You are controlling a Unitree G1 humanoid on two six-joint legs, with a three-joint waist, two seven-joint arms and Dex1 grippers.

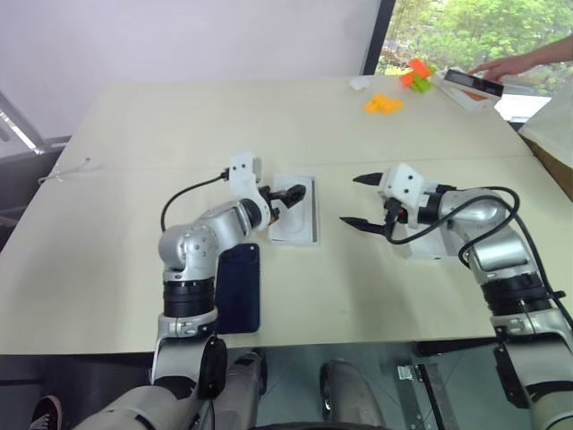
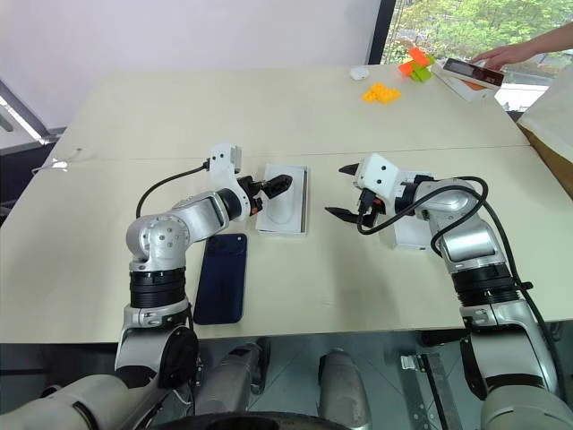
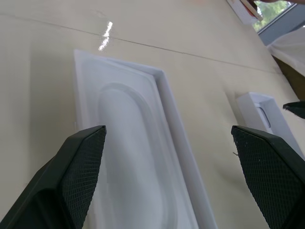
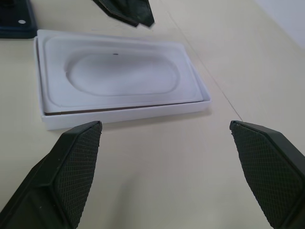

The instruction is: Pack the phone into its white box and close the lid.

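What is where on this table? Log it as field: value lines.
phone: flat on the table, on the robot's left of the white box, not packed
white box: open, moulded recess empty
lid: off, on the table under the right arm
left gripper: open, over the white box, holding nothing
right gripper: open, to the right of the white box, holding nothing
person's hand: at the far corner

bare table [image 1: 340, 278] between grippers, phone [image 1: 238, 288] unobstructed
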